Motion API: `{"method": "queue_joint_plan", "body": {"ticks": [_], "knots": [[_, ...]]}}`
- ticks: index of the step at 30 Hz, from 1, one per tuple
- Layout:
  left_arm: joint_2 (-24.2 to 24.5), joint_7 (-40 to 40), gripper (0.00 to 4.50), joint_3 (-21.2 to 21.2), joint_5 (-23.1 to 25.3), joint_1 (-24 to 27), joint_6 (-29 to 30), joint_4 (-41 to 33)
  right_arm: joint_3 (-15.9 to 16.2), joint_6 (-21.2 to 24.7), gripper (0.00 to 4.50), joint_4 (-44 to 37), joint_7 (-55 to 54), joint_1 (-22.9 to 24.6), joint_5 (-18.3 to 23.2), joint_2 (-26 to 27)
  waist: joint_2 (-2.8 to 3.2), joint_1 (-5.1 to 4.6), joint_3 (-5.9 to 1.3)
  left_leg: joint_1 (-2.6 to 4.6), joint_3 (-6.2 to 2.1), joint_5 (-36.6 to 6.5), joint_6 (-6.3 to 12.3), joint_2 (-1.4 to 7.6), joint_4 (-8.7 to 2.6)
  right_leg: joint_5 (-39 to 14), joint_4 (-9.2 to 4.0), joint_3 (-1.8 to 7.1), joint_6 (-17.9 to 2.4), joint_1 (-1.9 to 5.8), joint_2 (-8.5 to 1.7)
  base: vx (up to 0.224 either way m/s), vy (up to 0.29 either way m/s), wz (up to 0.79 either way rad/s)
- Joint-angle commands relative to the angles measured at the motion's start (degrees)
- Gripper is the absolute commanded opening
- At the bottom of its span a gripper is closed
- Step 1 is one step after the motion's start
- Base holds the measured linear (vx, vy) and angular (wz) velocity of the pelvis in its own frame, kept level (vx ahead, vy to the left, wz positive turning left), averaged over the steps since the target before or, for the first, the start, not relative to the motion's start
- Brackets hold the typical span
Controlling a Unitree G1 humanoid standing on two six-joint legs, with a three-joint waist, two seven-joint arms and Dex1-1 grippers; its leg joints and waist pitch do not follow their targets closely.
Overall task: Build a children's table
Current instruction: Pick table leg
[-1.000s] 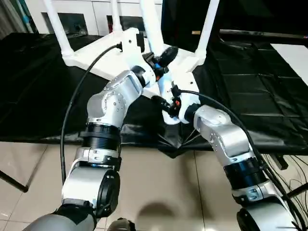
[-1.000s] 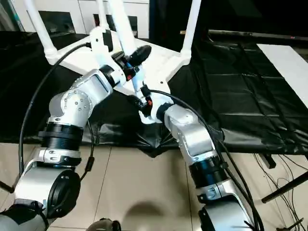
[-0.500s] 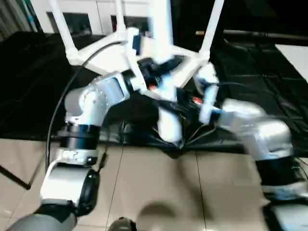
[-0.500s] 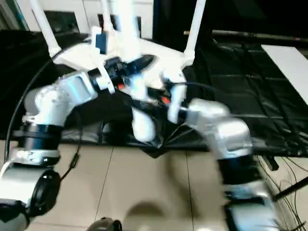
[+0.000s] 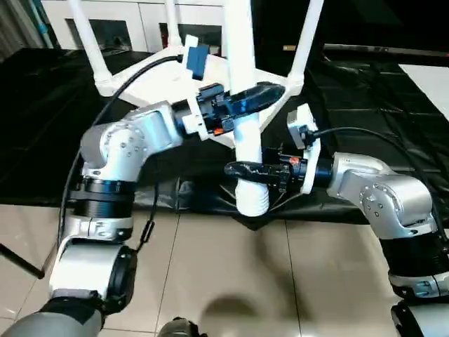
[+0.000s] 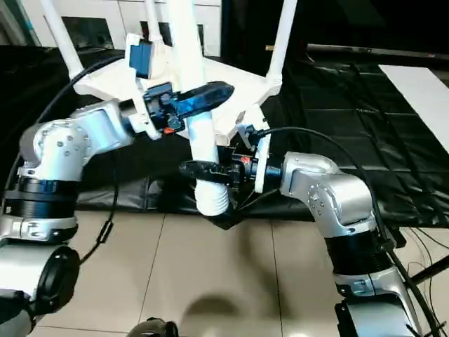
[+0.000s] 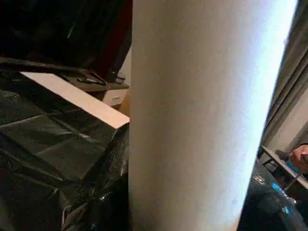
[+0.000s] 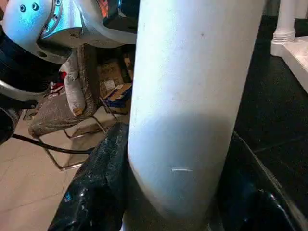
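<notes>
The children's table lies upside down on a black sheet, its white underside (image 6: 245, 77) facing up. Three white legs (image 5: 85, 35) (image 5: 170, 21) (image 5: 309, 35) stand in its corner sockets. A fourth leg (image 5: 242, 70) stands upright in front of the top, and its ribbed lower end (image 5: 252, 200) hangs over the sheet's near edge. My left gripper (image 5: 256, 97) is shut on this leg at mid-height, coming in from the left. My right gripper (image 5: 242, 170) is shut on it lower down, coming in from the right. Both wrist views look close up at the leg (image 7: 202, 115) (image 8: 187, 96) between black fingers.
The black sheet (image 5: 365, 119) covers a low platform, with beige floor tiles (image 5: 210, 281) in front of it. A white cabinet with glass doors (image 5: 126, 17) stands behind. A white surface (image 5: 428, 84) lies at the far right, and cables (image 6: 421, 260) trail at the lower right.
My right forearm has swung out to the right, and its gripper now clasps the leg low down. The held leg stands straighter and nearer to me. My left elbow has moved outward.
</notes>
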Motion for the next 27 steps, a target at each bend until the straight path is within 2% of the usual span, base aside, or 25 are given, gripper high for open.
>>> {"method": "queue_joint_plan", "body": {"ticks": [1, 4, 5, 6, 7, 8, 9, 10, 11, 13, 14, 16, 19, 22, 26, 27], "knots": [[-0.16, -1.17, 1.84, 0.14, -1.64, -0.1, 0.31, -1.81, -0.33, 0.2, 1.93, 0.2, -1.28, 0.07, -1.13, -0.33, 0.5, -0.01, -4.82, 2.67, -1.4, -8.86, 0.07, 3.17, -3.27, 5.0, -3.94, 2.15, -15.96, 2.04, -4.81, 0.0, 0.0, 0.0], [-0.58, 1.84, 1.84, -0.27, 1.37, -0.26, -2.02, -0.46, -0.9, -0.54, 1.91, 0.38, -2.68, 0.02, -1.24, 0.16, 0.49, -0.08, -4.86, 2.68, -1.42, -8.74, -0.1, 3.16, -3.27, 5.78, -3.96, 2.15, -15.82, 2.07, -4.8, 0.0, 0.0, 0.0], [-1.26, 4.6, 2.19, 0.81, 1.87, -1.16, -1.93, 1.93, -0.96, -1.21, 1.91, 0.6, -3.59, -0.18, -1.82, 0.44, 0.69, -0.03, -4.92, 2.71, -1.43, -8.62, -0.14, 3.14, -3.2, 6.03, -3.88, 2.16, -15.8, 2.07, -4.79, 0.0, 0.0, 0.0], [-1.29, 6.74, 2.54, 0.46, 3.83, -1.58, -3.03, 3.23, -0.93, -2.15, 1.91, 0.89, -4.76, -0.39, -2.77, 0.76, 0.59, -0.05, -4.91, 2.7, -1.41, -8.63, -0.12, 3.12, -3.2, 6.37, -3.98, 2.17, -15.86, 2.07, -4.81, 0.0, 0.0, 0.0], [-1.74, 10.46, 2.54, -0.01, 7.11, -2.08, -5.73, 4.85, -0.48, -4.3, 1.91, 1.6, -7.58, -0.87, -5.33, 1.66, 0.66, -0.06, -4.96, 2.65, -1.47, -8.49, -0.17, 3.14, -3.14, 6.57, -3.94, 2.18, -15.72, 2.1, -4.85, 0.0, 0.0, 0.0], [-2.05, 12.79, 2.57, -0.37, 9.28, -2.31, -7.75, 5.6, -0.12, -5.73, 1.91, 2.03, -9.59, -1.18, -7.13, 2.32, 0.67, -0.28, -4.92, 2.65, -1.64, -8.72, -1.24, 3.19, -3.29, 6.01, -4.09, 2.14, -14.84, 2.0, -4.81, 0.0, 0.0, 0.0], [-2.52, 14.89, 2.68, -0.53, 11.12, -2.44, -10.16, 6.1, 0.17, -6.82, 1.91, 2.44, -11.51, -1.43, -8.62, 3.01, 0.54, -0.28, -4.94, 2.62, -1.66, -8.97, -1.51, 3.16, -3.31, 5.79, -4.1, 2.14, -14.46, 2.16, -4.82, 0.0, 0.0, 0.0], [-3.56, 19.64, 2.82, -0.46, 14.26, -2.78, -14.25, 7.57, 0.21, -7.17, 1.91, 2.76, -14.71, -1.7, -9.82, 4.56, 0.55, -0.4, -4.94, 2.52, -1.67, -8.9, -1.7, 3.07, -3.34, 5.75, -4.13, 2.21, -13.98, 2.34, -4.89, 0.0, 0.0, 0.0], [-3.84, 20.98, 2.95, -0.47, 15.13, -2.86, -15.34, 8.01, 0.16, -7.09, 1.89, 2.78, -15.55, -1.75, -9.96, 5.07, 0.68, -0.56, -4.91, 2.51, -1.68, -9.09, -1.67, 3.13, -3.38, 5.7, -4.2, 2.26, -13.82, 2.22, -4.89, 0.0, 0.0, 0.0], [-5.49, 23.82, 3.03, 0.31, 15.76, -2.67, -17.42, 8.8, 1.69, -7.54, 1.87, 2.45, -19.61, -1.89, -12.26, 7.27, 0.76, -0.69, -5.09, 2.51, -1.75, -8.38, -1.25, 3.06, -3.26, 7.07, -4.02, 2.2, -13.56, 2.37, -4.85, 0.0, 0.0, 0.0], [-6.19, 24.12, 3.03, 0.4, 15.47, -2.35, -17.3, 8.49, 2.89, -8.24, 1.86, 2.36, -21.61, -1.92, -14.04, 8.05, 0.9, -0.83, -5.24, 2.53, -1.75, -6.93, -1.21, 3.14, -3.16, 9.78, -3.61, 2.08, -14.0, 2.17, -4.72, 0.0, 0.0, 0.0], [-7.19, 24.53, 3.03, 0.2, 15.22, -1.88, -16.81, 7.89, 4.36, -9.05, 1.86, 2.51, -24.4, -2.06, -15.92, 9.34, 1.02, -0.76, -5.24, 2.54, -1.63, -6.49, -0.82, 3.0, -3.06, 10.74, -3.61, 2.09, -14.57, 2.12, -4.77, 0.0, 0.0, 0.0], [-7.87, 25.19, 3.03, -0.1, 15.33, -1.61, -16.3, 7.58, 4.12, -9.25, 1.86, 2.81, -26.3, -2.22, -15.96, 11.1, 1.18, -0.79, -5.1, 2.63, -1.61, -8.33, -0.57, 3.05, -3.19, 9.25, -3.79, 2.16, -14.68, 2.06, -4.78, 0.0, 0.0, 0.0], [-8.25, 25.26, 3.03, -0.06, 15.71, -1.9, -16.9, 8.35, 3.73, -10.24, 1.86, 3.6, -27.51, -2.43, -17.09, 12.13, 1.29, -0.78, -4.96, 2.73, -1.66, -9.9, -1.14, 3.15, -3.42, 6.57, -4.02, 2.22, -14.23, 1.98, -4.79, 0.0, 0.0, 0.0], [-8.72, 26.48, 3.03, 0.0, 17.15, -2.32, -19.25, 9.6, 3.09, -10.72, 1.86, 4.18, -28.14, -2.7, -17.77, 12.57, 1.24, -0.84, -4.94, 2.69, -1.68, -10.32, -1.62, 3.14, -3.53, 6.46, -4.11, 2.3, -13.54, 2.02, -4.78, 0.0, 0.0, 0.0], [-8.76, 26.63, 3.03, 0.18, 17.39, -2.46, -20.07, 10.08, 2.18, -10.45, 1.86, 3.73, -26.74, -2.63, -16.28, 12.38, 1.26, -0.82, -4.97, 2.73, -1.67, -10.21, -1.65, 3.13, -3.48, 6.71, -4.06, 2.3, -13.52, 2.0, -4.79, 0.0, 0.0, 0.0]]}}
